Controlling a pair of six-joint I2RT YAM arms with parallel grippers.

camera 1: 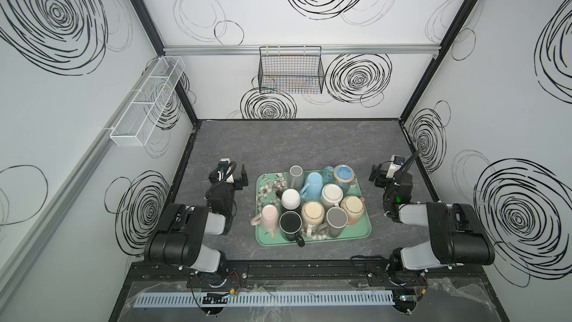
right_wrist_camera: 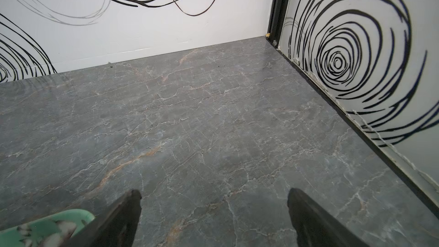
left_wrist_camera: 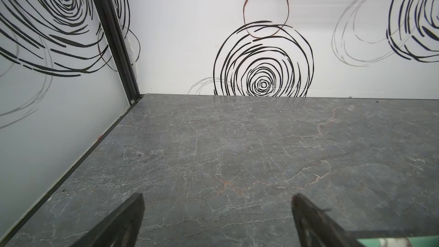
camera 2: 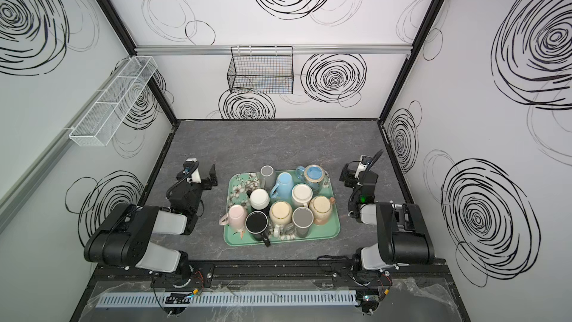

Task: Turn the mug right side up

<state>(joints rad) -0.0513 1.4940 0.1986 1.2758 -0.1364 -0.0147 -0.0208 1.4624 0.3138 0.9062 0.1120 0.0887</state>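
Idling pre-approach: left gripper (left_wrist_camera: 217,201), right gripper (right_wrist_camera: 213,197) spread wide, empty, at 9 and 3 o'clock of tray (camera 1: 360,229). Cream mug (camera 1: 312,212) base-up mid-tray, neighbours crowding. Next: descend, pinch wall, lift clear, flip.

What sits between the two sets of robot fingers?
A green tray full of mugs, with a strip of bare grey table on either side. Both top views show it between the left fingers and right fingers.
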